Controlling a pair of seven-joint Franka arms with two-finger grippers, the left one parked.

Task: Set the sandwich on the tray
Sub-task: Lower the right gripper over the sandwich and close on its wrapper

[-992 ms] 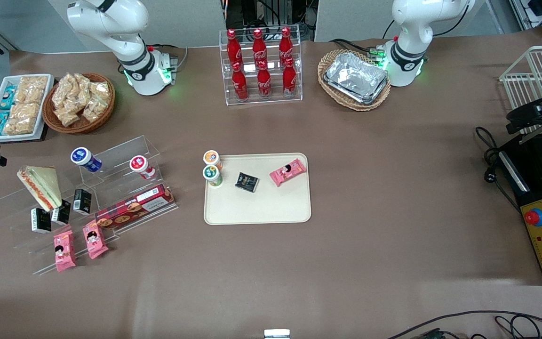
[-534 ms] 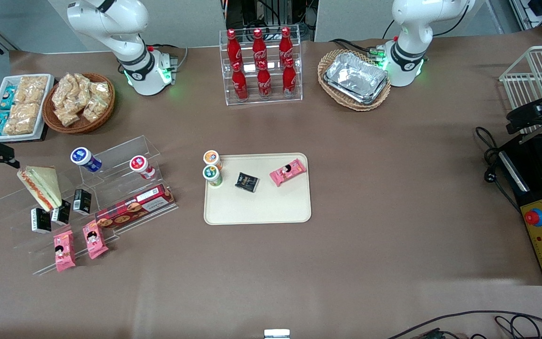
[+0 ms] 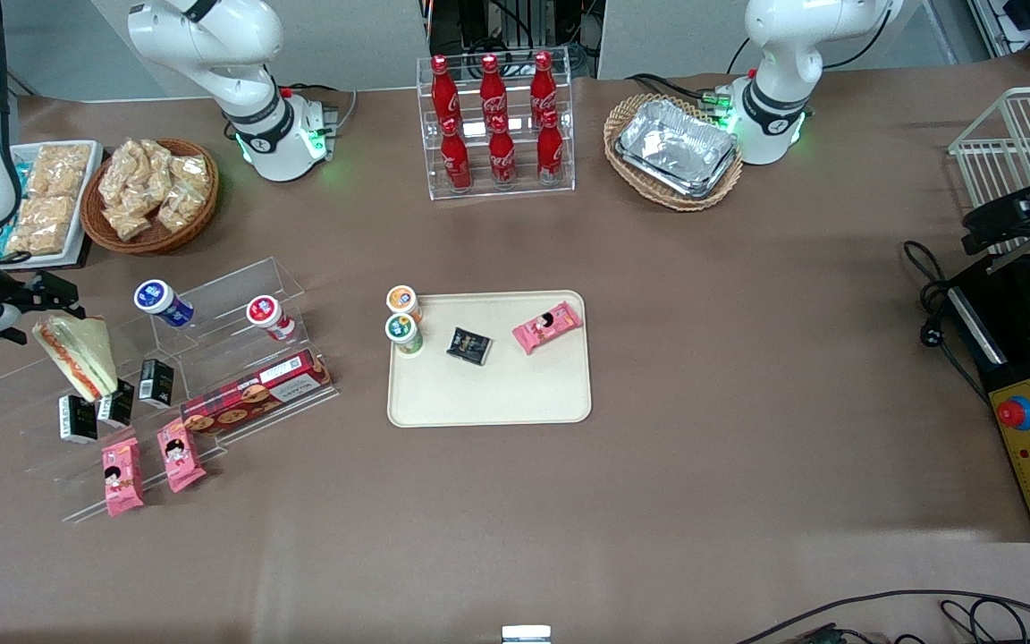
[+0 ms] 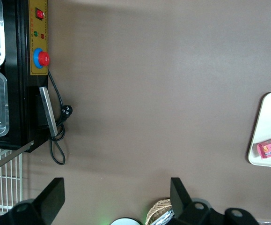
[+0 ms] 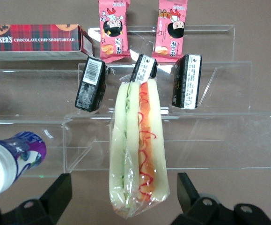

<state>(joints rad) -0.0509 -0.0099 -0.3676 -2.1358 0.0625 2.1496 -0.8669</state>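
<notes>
Moved: right arm has swung in from the frame edge since the earlier frames; nothing else on the table shifted.
Tray [image 3: 488,394]: table centre, roughly 3 o'clock of the sandwich, well apart. Already carries two small cups, a black packet and a pink packet; nearer half bare.
Stand [image 3: 211,295]: clear stepped acrylic display, toward the working arm's end of the table.
Sandwich [image 3: 77,353]: resting on that stand, untouched, not on the tray. Wedge stands on edge, filling stripe up. Long axis in front view runs 11 to 5 o'clock, narrow tip toward 5; wrist view has it lined up between the fingers [image 5: 54,194].
Gripper [image 3: 48,300]: released, jaws spread, poised over the sandwich's wide end, apparently no contact.
Progress: approach still under way; grasp, lift, carry, release all left.
</notes>
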